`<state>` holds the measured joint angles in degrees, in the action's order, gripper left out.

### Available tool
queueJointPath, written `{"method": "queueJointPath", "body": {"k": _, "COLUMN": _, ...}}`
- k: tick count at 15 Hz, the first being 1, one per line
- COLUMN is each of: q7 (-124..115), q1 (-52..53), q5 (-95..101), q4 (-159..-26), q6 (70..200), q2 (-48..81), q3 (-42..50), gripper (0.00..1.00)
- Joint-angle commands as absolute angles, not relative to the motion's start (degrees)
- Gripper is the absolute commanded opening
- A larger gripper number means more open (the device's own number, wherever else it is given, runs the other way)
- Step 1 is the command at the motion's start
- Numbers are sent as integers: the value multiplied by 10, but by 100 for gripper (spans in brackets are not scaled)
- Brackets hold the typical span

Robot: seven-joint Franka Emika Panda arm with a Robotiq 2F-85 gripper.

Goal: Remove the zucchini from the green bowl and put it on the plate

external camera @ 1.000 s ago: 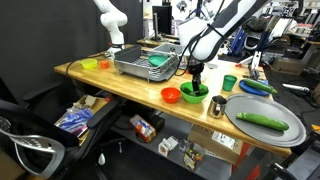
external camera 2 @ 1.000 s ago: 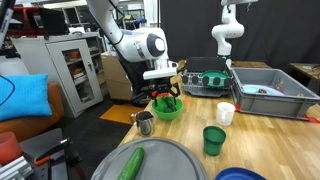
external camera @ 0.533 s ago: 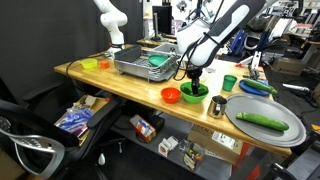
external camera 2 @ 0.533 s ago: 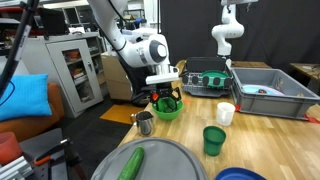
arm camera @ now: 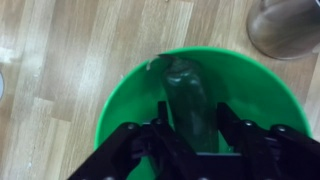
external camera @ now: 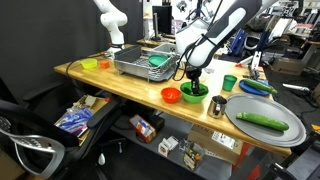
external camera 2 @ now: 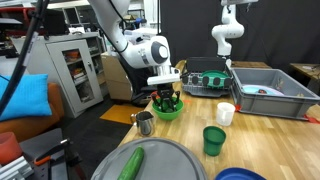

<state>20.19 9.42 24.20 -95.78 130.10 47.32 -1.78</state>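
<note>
In the wrist view the zucchini [arm camera: 190, 95], a stubby dark green piece, lies in the bright green bowl [arm camera: 120, 100]. My gripper [arm camera: 190, 112] reaches down into the bowl, its two black fingers closing in on the zucchini's left and right sides. Both exterior views show the gripper [external camera: 194, 80] [external camera 2: 166, 100] low inside the green bowl [external camera: 195, 92] [external camera 2: 167, 110], which hides the zucchini. The large grey plate [external camera: 245, 108] [external camera 2: 170, 160] lies nearby on the table with a long green cucumber [external camera: 262, 121] [external camera 2: 130, 163] on it.
A red-orange bowl [external camera: 171, 95] sits beside the green bowl. Close by stand a metal cup [external camera 2: 145, 123], a white cup [external camera 2: 226, 113] and a small green cup [external camera 2: 214, 140]. A blue dish [external camera: 257, 87] and a dish rack [external camera: 145, 62] lie farther back.
The gripper has come down into the green bowl and its fingers are closing in from wide open towards the zucchini's sides.
</note>
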Motion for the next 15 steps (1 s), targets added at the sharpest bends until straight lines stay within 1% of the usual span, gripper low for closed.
{"method": "queueJointPath", "body": {"k": 1, "q7": 213, "q1": 92, "q5": 248, "q4": -938, "q6": 1279, "q2": 475, "q3": -20, "gripper": 23}}
{"method": "queueJointPath", "body": {"k": 3, "q7": 209, "q1": 95, "q5": 250, "q4": -934, "q6": 1277, "q2": 469, "q3": -18, "gripper": 12}}
{"method": "queueJointPath", "body": {"k": 5, "q7": 210, "q1": 97, "q5": 252, "q4": -930, "q6": 1273, "q2": 462, "q3": -18, "gripper": 9}}
{"method": "queueJointPath", "body": {"k": 10, "q7": 211, "q1": 104, "q5": 254, "q4": -920, "q6": 1251, "q2": 454, "q3": -19, "gripper": 9}}
{"method": "queueJointPath", "body": {"k": 15, "q7": 203, "q1": 108, "q5": 259, "q4": -943, "q6": 1233, "q2": 428, "q3": -18, "gripper": 9}}
